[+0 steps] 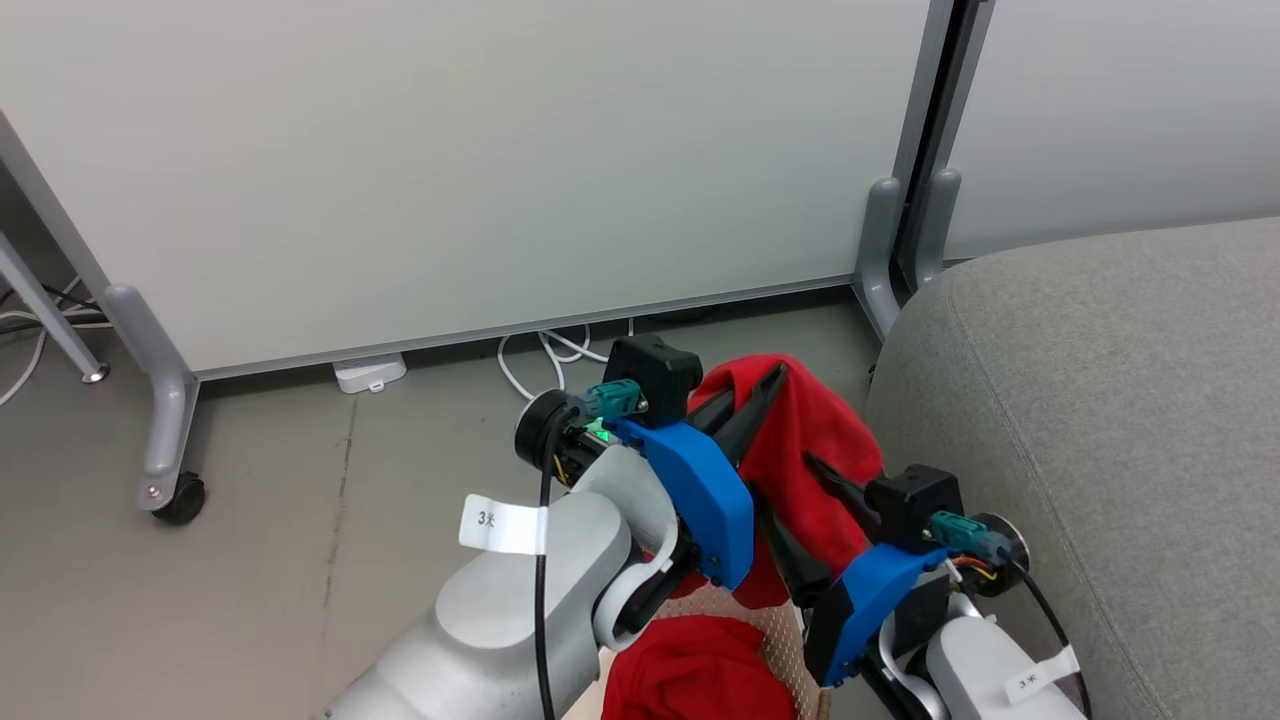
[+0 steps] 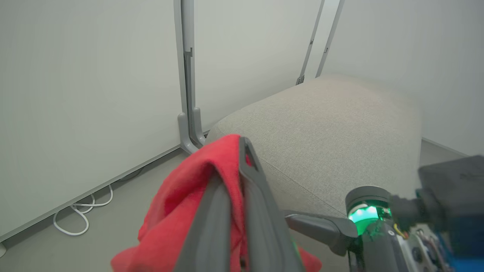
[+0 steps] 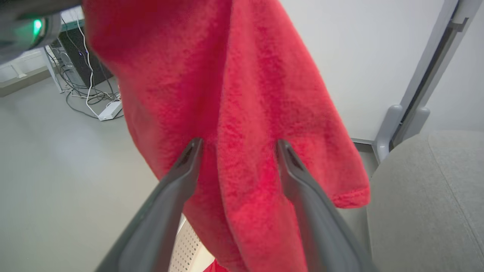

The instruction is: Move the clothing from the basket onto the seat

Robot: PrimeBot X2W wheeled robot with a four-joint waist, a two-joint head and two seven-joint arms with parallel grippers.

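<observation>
A plain red piece of clothing (image 1: 812, 425) hangs in the air, pinched at its top by my left gripper (image 1: 765, 385), which is shut on it (image 2: 227, 166). My right gripper (image 1: 782, 478) is open just below, and its two fingers (image 3: 189, 162) straddle the hanging cloth (image 3: 242, 94) without squeezing it. A second red garment (image 1: 695, 670) lies in the basket (image 1: 785, 640) directly under both grippers; a strip of the basket's perforated wall (image 3: 189, 241) shows between my right fingers. The light grey seat (image 1: 1100, 450) stands immediately to the right (image 2: 332, 128).
White partition panels (image 1: 480, 170) on grey wheeled feet (image 1: 165, 440) close off the back. White cables (image 1: 545, 355) and a small white box (image 1: 370, 372) lie on the floor along the panel base. More cables and a dark unit (image 3: 81, 68) sit further off.
</observation>
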